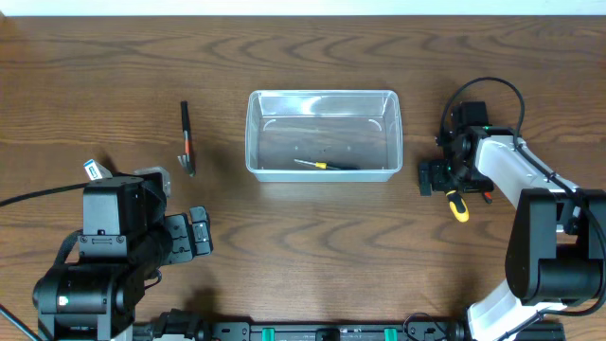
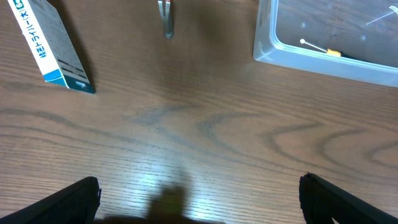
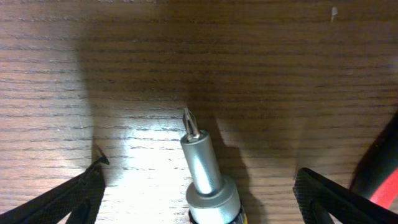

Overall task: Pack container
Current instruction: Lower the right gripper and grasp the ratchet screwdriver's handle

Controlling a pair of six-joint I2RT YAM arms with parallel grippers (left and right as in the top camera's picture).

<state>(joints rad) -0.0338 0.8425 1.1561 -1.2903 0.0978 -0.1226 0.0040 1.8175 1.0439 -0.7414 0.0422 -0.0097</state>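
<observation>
Overhead shows the container (image 1: 254, 133) in the middle of the desk (image 1: 312, 256), toward its far edge, with one small screwdriver (image 1: 320, 165) inside. The right gripper (image 1: 445, 175) hangs near the container's right end, above a yellow-handled screwdriver (image 1: 458, 206) whose long axis runs from far edge to near edge.

Left wrist view: the left gripper (image 2: 199, 190) is spread wide over bare wood, well apart from the container corner and the blue-and-white box (image 2: 56, 46).

Right wrist view: the fingers stand wide, pinching nothing, and the metal shaft (image 3: 202, 162) lies between them. I judge the right arm is the nearer one. The wood is flat, with room on both sides.
</observation>
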